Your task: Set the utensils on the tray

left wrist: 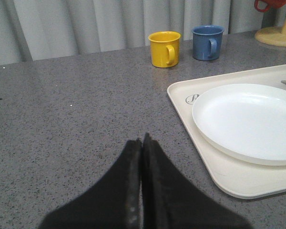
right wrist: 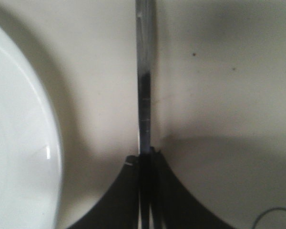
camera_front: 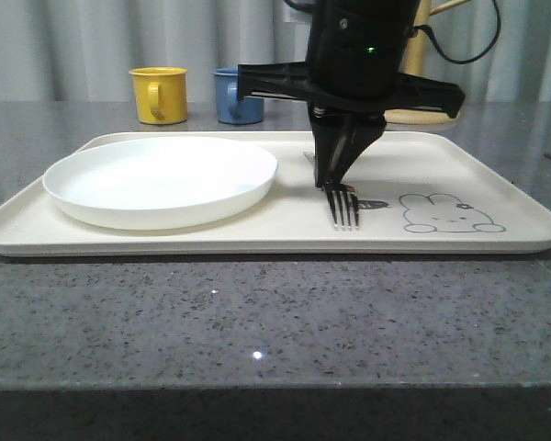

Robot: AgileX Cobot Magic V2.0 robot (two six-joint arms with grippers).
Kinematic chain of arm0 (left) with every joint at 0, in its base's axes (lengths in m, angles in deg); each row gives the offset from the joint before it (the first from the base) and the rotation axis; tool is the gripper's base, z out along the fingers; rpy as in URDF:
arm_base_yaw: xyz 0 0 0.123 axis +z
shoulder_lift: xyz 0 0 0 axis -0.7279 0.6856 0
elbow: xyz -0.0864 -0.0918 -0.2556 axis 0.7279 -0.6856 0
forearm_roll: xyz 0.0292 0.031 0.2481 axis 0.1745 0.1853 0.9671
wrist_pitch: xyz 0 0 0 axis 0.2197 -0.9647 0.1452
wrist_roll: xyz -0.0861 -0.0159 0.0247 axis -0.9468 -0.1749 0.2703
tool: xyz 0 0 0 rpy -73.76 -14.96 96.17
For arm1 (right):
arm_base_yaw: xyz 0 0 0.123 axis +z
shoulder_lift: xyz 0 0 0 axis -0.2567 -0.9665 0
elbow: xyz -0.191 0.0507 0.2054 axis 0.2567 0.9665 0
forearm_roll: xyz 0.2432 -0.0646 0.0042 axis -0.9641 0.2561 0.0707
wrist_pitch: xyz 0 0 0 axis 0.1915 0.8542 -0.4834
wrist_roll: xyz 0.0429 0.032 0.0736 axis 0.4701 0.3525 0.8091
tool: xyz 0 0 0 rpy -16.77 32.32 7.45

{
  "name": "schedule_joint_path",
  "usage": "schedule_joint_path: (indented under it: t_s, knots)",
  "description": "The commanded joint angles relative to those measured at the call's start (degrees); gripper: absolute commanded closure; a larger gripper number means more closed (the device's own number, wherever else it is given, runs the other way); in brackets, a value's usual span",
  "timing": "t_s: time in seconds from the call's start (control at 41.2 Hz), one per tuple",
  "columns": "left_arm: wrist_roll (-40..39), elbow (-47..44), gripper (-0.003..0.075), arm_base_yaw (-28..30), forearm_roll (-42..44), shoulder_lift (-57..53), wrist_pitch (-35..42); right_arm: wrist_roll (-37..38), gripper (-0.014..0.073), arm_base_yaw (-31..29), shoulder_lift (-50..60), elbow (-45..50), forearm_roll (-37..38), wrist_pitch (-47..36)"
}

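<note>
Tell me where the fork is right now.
In the front view the fork lies on the cream tray, just right of the white plate and left of the rabbit drawing, with the right pincer shut on its handle.

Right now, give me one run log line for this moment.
right claw: shut on fork, fork on tray | plate: on tray, left of fork | left claw: shut, empty, over table

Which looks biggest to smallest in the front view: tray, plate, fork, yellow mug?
1. tray
2. plate
3. yellow mug and fork: unsure, since the right gripper hides part of the fork.
</note>
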Motion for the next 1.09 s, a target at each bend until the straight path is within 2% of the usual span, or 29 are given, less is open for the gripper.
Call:
schedule_joint_path:
  t_s: [0.0,0.073,0.146,0.34,0.462,0.632,0.826,1.069]
  knots:
    - [-0.65,1.56,0.0738,0.19,-0.75,0.46,4.93,0.34,0.0650,-0.06,1.92,-2.01,-1.09,-1.89]
    - [-0.65,1.56,0.0738,0.19,-0.75,0.46,4.93,0.34,0.0633,-0.06,1.77,-2.01,-1.09,-1.61]
    - [-0.65,1.56,0.0738,0.19,-0.75,0.46,4.93,0.34,0.0578,-0.06,1.77,-2.01,-1.09,-1.61]
    - [-0.65,1.56,0.0738,0.19,-0.75,0.46,4.93,0.34,0.0334,-0.06,2.24,-2.09,-1.15,-1.61]
    - [-0.65,1.56,0.0738,0.19,-0.75,0.46,4.93,0.34,0.0230,-0.37,4.04,-2.22,-0.26,-1.61]
    - [-0.65,1.56,0.0738,0.19,-0.75,0.46,4.93,-0.78,0.0232,-3.38,8.95,-2.22,1.08,0.13]
    - [-0.65,1.56,0.0738,0.19,-0.75,0.46,4.93,-10.82,0.0232,-9.80,14.30,-2.22,1.08,4.88]
    - [-0.65,1.56,0.0738,0.19,-0.75,0.46,4.93,-23.42,0.0232,-21.29,17.24,-1.89,0.13,11.64]
